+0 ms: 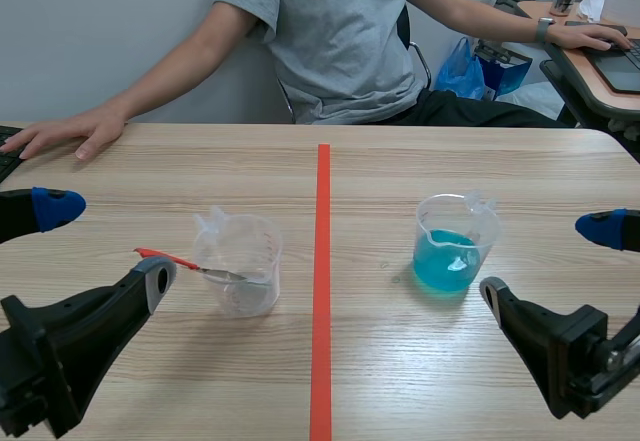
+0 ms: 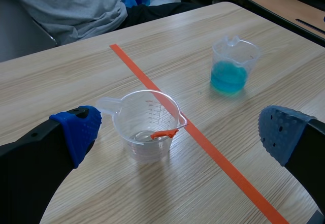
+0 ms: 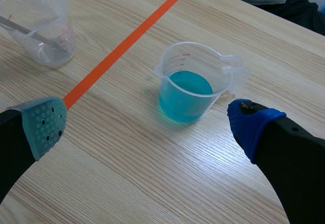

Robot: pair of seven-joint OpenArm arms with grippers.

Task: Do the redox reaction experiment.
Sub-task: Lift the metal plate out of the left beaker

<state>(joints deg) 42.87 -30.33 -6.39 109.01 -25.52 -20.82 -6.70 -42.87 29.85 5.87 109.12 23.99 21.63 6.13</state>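
Observation:
A clear plastic beaker (image 1: 241, 263) (image 2: 146, 125) (image 3: 41, 29) stands left of the orange tape line, with a thin metal spatula with a red handle (image 1: 170, 260) (image 2: 163, 133) leaning in it. Right of the line stands a second clear beaker (image 1: 454, 243) (image 2: 232, 65) (image 3: 192, 84) holding blue liquid. My left gripper (image 1: 45, 261) (image 2: 177, 132) is open, low at the left, with the empty beaker just ahead between its fingers. My right gripper (image 1: 570, 266) (image 3: 147, 120) is open at the right, and the blue beaker stands just ahead of it.
A person in a grey shirt sits across the table, one hand (image 1: 62, 134) flat on the far left edge, the other on a side desk (image 1: 600, 51) at the far right. The orange tape line (image 1: 322, 291) runs down the table's middle.

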